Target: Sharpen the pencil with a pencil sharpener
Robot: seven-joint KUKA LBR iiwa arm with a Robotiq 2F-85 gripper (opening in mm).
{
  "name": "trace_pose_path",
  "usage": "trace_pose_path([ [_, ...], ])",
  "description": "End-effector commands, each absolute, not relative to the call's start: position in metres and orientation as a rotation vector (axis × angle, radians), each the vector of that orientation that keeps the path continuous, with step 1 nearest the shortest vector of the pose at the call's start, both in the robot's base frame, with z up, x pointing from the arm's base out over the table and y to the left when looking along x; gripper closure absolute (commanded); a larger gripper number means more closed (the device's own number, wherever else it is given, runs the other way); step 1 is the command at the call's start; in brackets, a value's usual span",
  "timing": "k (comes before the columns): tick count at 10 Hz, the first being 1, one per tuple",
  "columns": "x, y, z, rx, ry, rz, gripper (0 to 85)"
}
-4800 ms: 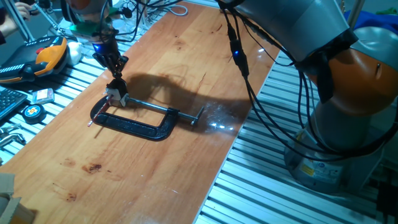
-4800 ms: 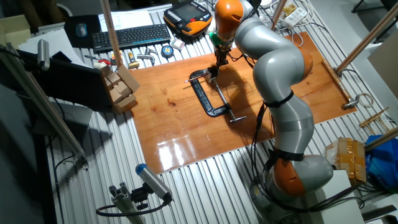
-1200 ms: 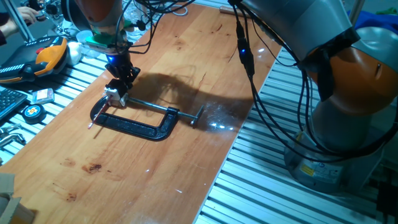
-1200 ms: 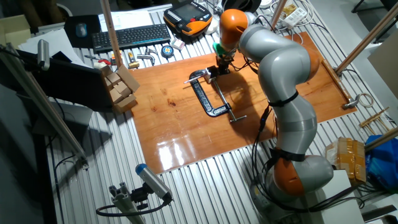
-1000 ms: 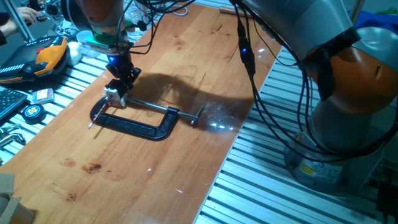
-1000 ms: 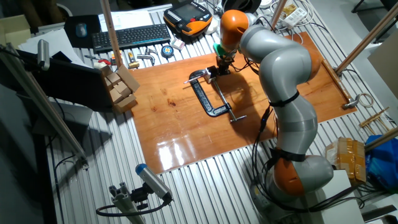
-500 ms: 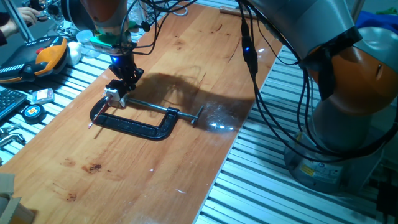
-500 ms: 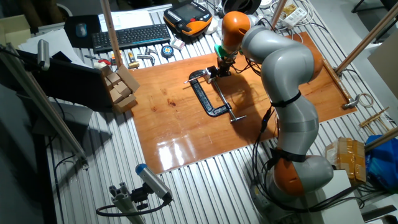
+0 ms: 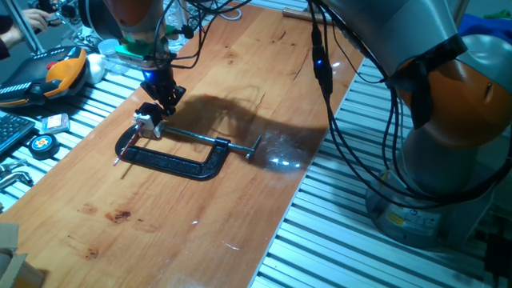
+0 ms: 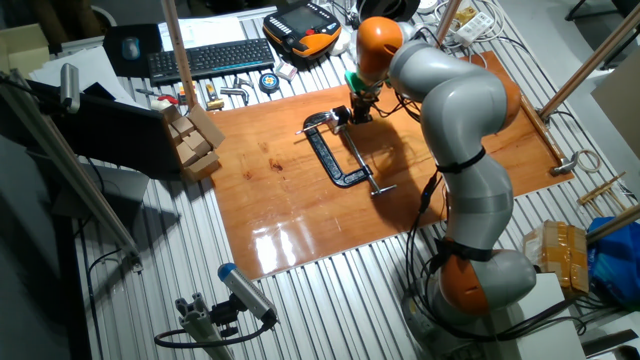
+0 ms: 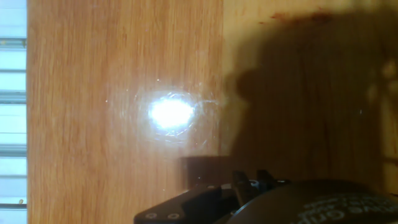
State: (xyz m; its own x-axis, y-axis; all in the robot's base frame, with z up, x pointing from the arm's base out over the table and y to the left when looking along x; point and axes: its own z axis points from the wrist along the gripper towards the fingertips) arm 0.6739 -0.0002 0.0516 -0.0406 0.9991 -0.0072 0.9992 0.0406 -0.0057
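Since the earlier frame we have shifted slightly right and far, beside the pencil sharpener (image 9: 146,122). It sits on the wooden counter (image 9: 240,96) at the left end of the black C-clamp (image 9: 172,157), touching it. Our fingers (image 9: 161,105) hang just beside it and most likely grip something; what it is we cannot tell.

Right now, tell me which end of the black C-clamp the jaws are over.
The mouth end of the C-clamp, beside the small silvery pencil sharpener; the end with the steel T-handle lies far from them.
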Motion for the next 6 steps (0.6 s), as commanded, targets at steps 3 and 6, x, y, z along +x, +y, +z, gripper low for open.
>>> trace_pose_path([
  [3,0.672,0.000,0.060,2.180,2.270,-0.028,85.0],
  [6,0.671,0.000,0.067,2.184,2.278,-0.028,85.0],
])
